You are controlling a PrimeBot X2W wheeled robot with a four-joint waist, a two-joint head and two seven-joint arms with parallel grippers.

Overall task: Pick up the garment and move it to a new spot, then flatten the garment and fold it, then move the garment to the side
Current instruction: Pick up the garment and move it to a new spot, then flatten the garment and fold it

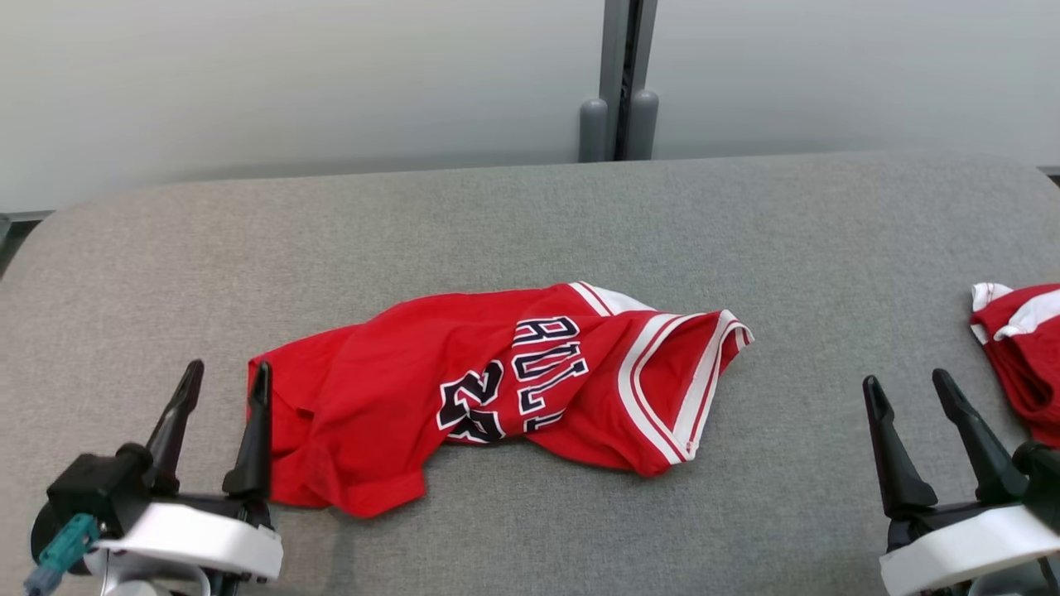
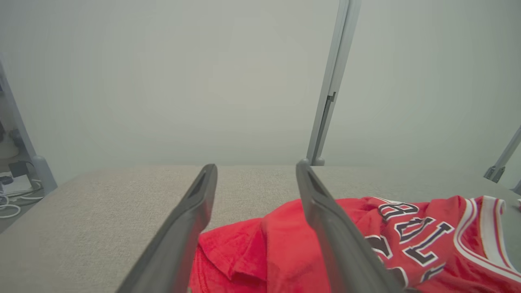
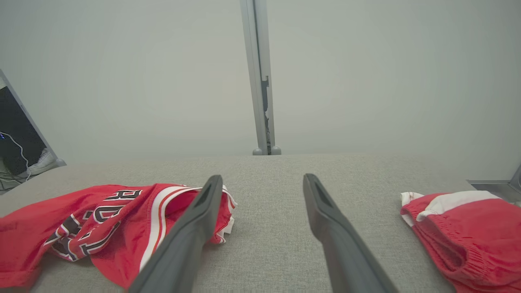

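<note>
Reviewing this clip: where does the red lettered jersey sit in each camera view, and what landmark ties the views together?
Head view: the jersey lies crumpled at centre on the grey table.
Left wrist view: the jersey spans the lower part, from bottom centre to the right edge.
Right wrist view: the jersey is at lower left.
Shared landmark: the grey vertical post behind the table's far edge.
</note>
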